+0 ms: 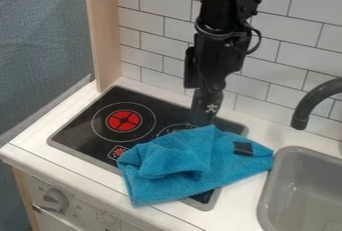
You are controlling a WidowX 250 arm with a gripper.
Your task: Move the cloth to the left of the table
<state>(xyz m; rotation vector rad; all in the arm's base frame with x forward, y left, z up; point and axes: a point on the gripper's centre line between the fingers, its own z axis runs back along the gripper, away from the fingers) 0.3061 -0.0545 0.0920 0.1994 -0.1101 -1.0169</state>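
White-tiled wall (150, 40) behind black stovetop (79, 130), blue cloth (190, 162) across its right part, jaws by the cloth's far edge, gap unclear

White brick-pattern tile wall (143, 20) stands on the far side, pale wood post (103, 35) at its left. Blue-grey textured surface (43, 35) farther left. White counter (242, 202) holds black stovetop (80, 131) with red burner mark (124, 121); grey sink (294, 195), dark curved faucet (308, 104) on right. Grey knob (56, 201) sits on near-left front panel (81, 210).
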